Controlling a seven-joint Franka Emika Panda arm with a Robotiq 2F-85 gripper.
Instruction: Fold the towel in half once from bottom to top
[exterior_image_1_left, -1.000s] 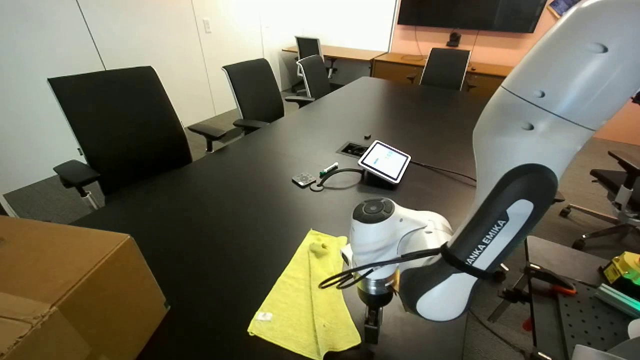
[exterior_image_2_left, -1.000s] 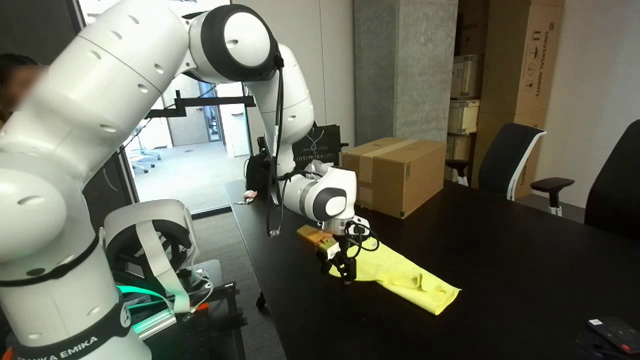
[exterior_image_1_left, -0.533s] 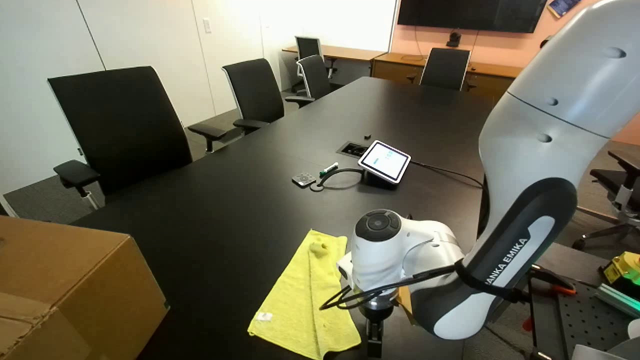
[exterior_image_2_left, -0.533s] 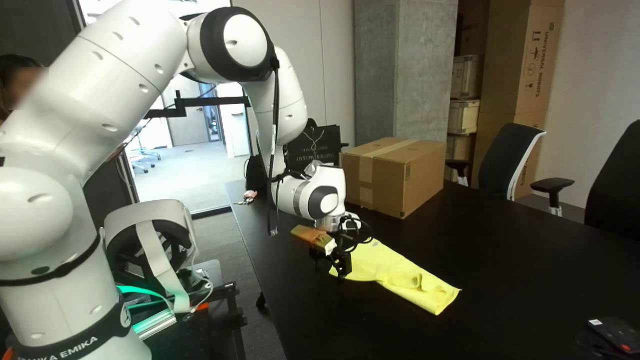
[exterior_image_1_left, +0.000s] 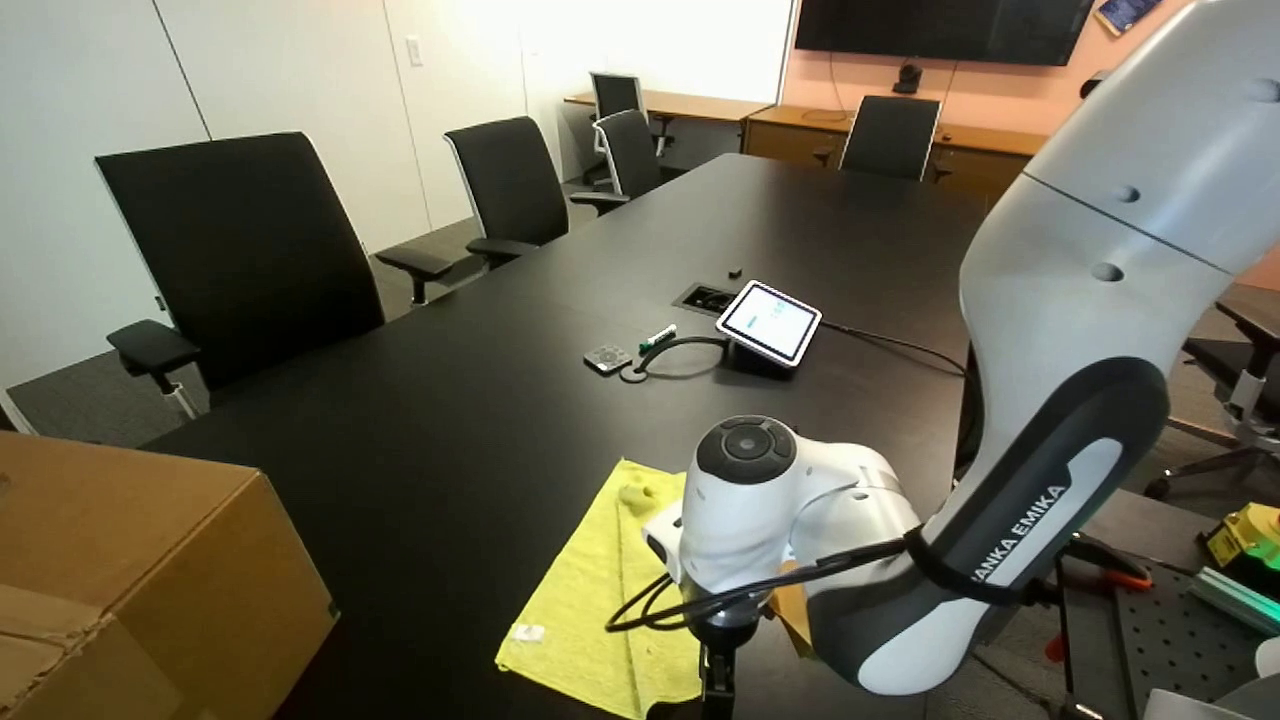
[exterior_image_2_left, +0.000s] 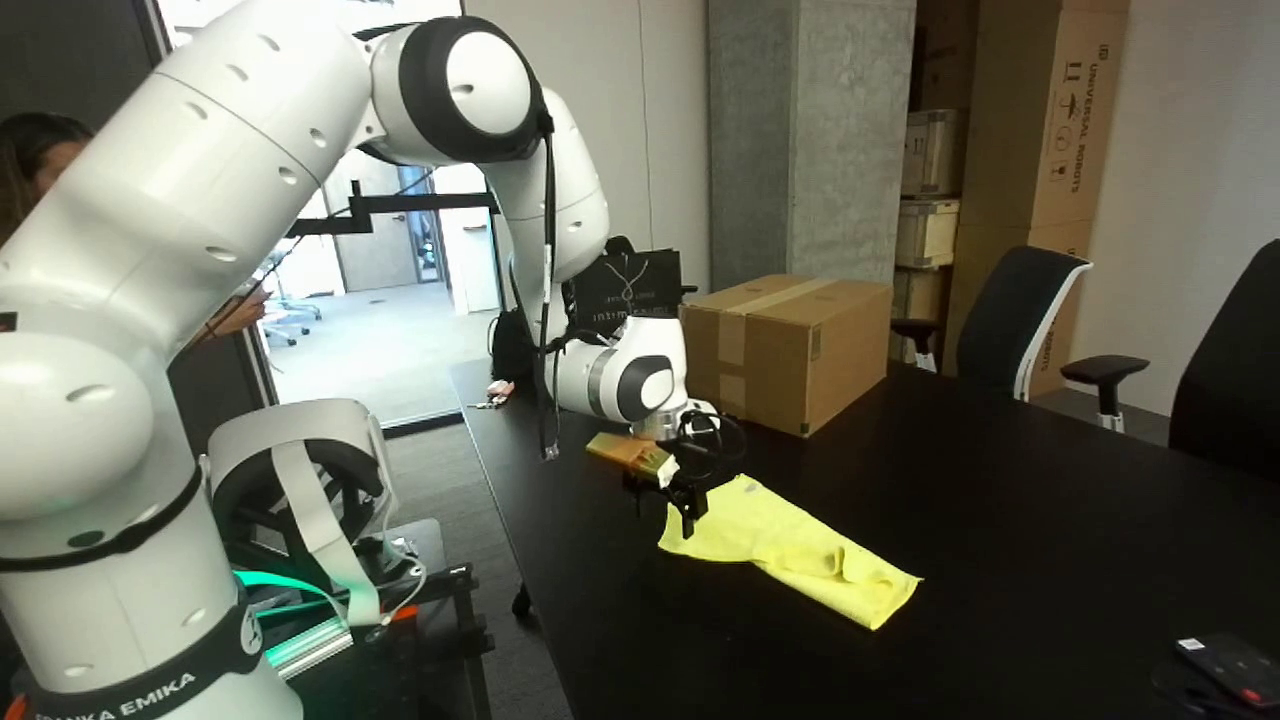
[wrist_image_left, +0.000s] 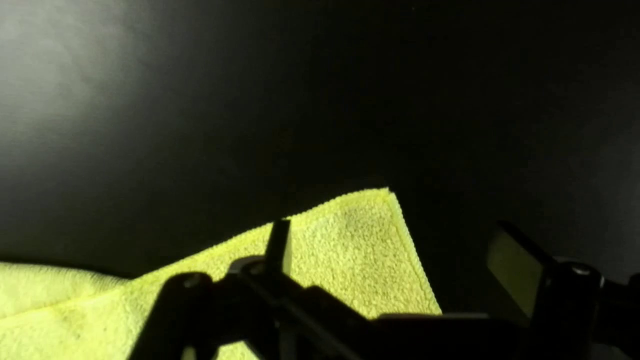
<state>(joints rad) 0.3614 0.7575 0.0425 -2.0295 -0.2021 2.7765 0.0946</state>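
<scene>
Plainly, the yellow-green towel lies on the black desk, low in the centre of an exterior view. In the wrist view the pincer stands wide apart, gripping nothing, the towel's corner showing between its fingers. A cardboard box fills an exterior view's lower left; a tablet stands right of centre.

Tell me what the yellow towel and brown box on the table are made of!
The towel looks like fuzzy cloth, perhaps microfiber: the wrist view shows bumpy texture and stitched edges. The box seems matte cardboard: plain brown, with tape along its top.
</scene>
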